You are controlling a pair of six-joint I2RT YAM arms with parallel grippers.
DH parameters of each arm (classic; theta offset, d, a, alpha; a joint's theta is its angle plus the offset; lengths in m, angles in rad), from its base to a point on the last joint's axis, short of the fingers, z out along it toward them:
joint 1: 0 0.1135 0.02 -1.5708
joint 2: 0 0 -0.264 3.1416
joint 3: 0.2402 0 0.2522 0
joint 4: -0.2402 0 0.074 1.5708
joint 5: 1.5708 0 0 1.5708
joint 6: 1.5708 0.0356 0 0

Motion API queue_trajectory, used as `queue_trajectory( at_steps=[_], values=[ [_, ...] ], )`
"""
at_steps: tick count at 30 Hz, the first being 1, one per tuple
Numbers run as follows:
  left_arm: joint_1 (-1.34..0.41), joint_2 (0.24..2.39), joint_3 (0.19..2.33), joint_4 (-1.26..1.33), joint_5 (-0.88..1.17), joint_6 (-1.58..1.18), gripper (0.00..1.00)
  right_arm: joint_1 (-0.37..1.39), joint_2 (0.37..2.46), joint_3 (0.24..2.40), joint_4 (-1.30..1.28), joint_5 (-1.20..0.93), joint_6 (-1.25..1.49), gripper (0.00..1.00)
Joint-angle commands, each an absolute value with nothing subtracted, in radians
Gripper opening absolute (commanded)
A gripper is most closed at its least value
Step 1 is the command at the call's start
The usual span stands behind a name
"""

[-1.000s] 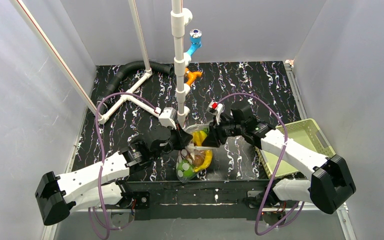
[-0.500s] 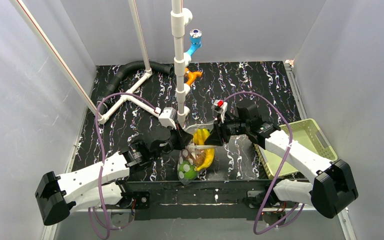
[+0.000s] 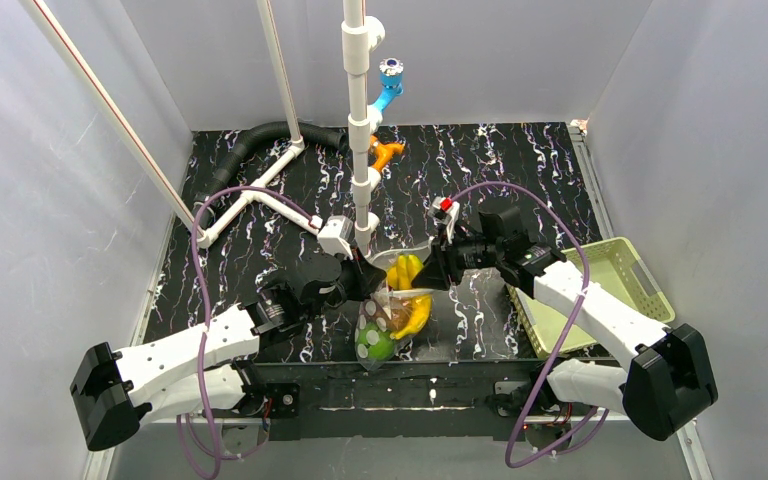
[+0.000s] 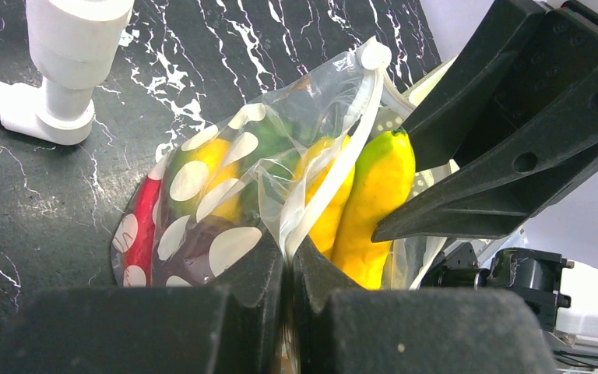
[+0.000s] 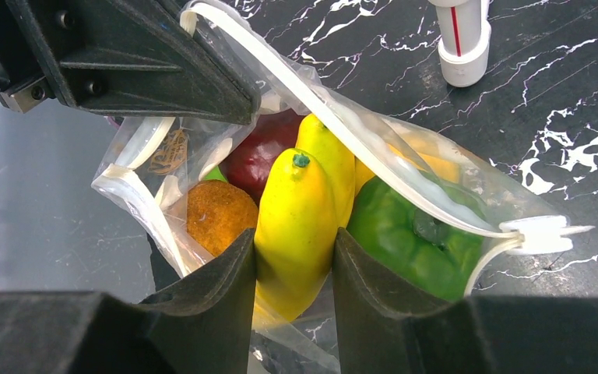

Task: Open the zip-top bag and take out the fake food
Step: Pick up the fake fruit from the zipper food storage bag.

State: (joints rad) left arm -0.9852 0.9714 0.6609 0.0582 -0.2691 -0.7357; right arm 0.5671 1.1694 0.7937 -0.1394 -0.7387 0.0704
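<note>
Here, white walls (image 3: 500,60) enclose a black marbled tabletop (image 3: 520,170); left pincer (image 4: 288,265) clamps zip-top bag (image 4: 202,210), right pincer (image 5: 294,257) grips banana (image 5: 296,206).

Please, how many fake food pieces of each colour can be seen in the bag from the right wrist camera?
yellow banana-shaped pieces: 2
green pieces: 2
dark red piece: 1
orange piece: 1
Total: 6 clearly seen; others may be hidden.

Lower end of banana (image 5: 296,204) hidden behind right tool (image 5: 293,243).
</note>
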Motion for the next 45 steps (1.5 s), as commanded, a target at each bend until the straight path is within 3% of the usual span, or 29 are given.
queue_trajectory(
  at_steps=[1, 16, 31, 45],
  values=[
    [-0.985, 0.953, 0.65, 0.072, -0.279, -0.725, 0.0, 0.556, 1.14, 0.824, -0.143, -0.768, 0.057, 0.01],
    [-0.985, 0.972, 0.673, 0.065, -0.247, -0.707, 0.0, 0.549, 1.125, 0.915, -0.25, -0.723, -0.027, 0.01],
    [-0.986, 0.916, 0.699, 0.035, -0.221, -0.667, 0.0, 0.718, 1.158, 1.067, -0.451, -0.309, -0.317, 0.01],
    [-0.985, 0.904, 0.684, 0.042, -0.192, -0.667, 0.0, 0.718, 1.166, 1.179, -0.525, -0.295, -0.382, 0.01]
  ],
)
